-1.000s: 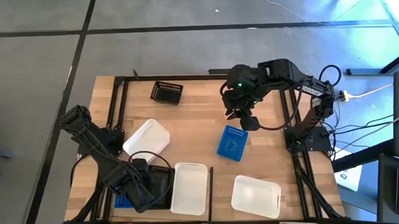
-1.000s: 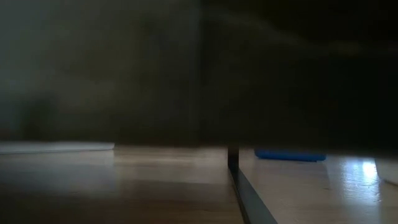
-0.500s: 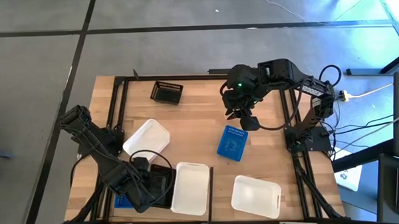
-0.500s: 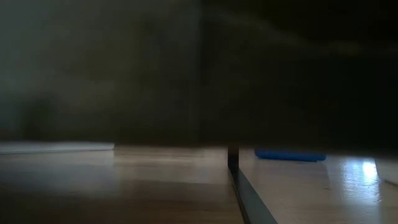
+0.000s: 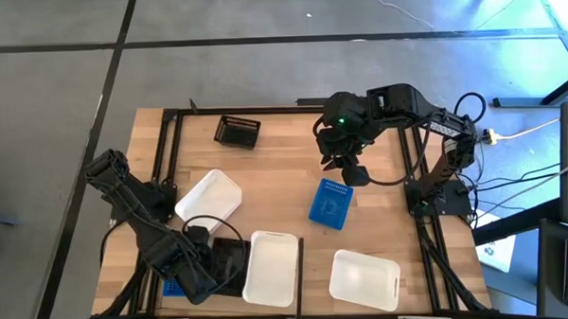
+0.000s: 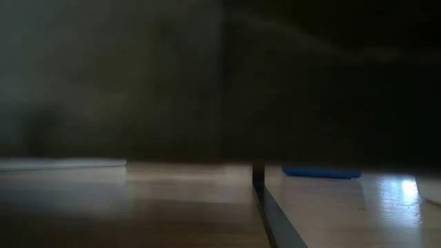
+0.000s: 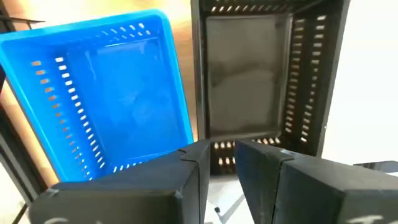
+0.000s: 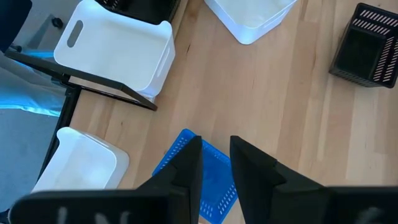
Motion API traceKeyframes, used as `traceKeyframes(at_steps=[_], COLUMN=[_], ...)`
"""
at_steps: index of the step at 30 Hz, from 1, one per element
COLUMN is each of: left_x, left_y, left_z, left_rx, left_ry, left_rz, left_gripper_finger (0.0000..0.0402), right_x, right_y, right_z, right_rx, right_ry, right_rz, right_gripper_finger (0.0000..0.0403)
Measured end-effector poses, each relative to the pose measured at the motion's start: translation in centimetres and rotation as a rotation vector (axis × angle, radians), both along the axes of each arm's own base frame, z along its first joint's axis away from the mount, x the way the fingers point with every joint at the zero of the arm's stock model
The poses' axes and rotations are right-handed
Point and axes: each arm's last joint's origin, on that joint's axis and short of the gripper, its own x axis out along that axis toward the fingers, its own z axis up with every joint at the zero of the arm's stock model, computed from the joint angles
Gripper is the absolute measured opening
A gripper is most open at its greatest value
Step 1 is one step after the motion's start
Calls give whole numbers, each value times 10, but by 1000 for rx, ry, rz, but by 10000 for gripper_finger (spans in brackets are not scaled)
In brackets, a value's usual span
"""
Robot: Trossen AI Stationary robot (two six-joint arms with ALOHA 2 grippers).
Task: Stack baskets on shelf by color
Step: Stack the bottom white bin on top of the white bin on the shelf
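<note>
Left wrist view shows risk: catching the black basket (image 7: 264, 81) wall, or nudging the blue basket (image 7: 102, 93) close beside it. Left gripper (image 7: 217, 163) nearly closed, holding nothing, hovering over both at the shelf's (image 5: 284, 169) near corner. Right gripper (image 8: 214, 163) likewise narrow and empty above another blue basket (image 5: 331, 203).

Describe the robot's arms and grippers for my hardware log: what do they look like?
Both arms are dark, jointed and blocky. The left gripper and right gripper each have two flat, matte black fingers. Black cables loop beside both arms, and a green light glows on the right arm.
</note>
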Motion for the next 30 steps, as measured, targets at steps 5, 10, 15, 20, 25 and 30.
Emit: traceKeyframes(at_steps=[5, 10, 15, 20, 25, 30], left_x=[-1, -1, 0, -1, -7, -15], left_y=[3, 14, 31, 50, 69, 88], left_z=[0, 1, 10, 26, 39, 50], left_rx=[49, 106, 173, 282, 377, 430], left_ry=[-9, 6, -33, -156, -204, -213], left_rz=[12, 38, 14, -37, -68, -74], left_gripper_finger=[66, 66, 66, 66, 66, 66], right_x=[0, -2, -11, -21, -37, -59], right_y=[0, 1, 4, 12, 26, 39], right_z=[0, 0, 4, 11, 20, 3], right_rx=[0, 21, 87, 114, 154, 141], right_ry=[0, 10, 28, 16, 8, 118], right_rz=[1, 12, 47, 27, -5, -164], right_gripper_finger=[81, 81, 81, 81, 81, 81])
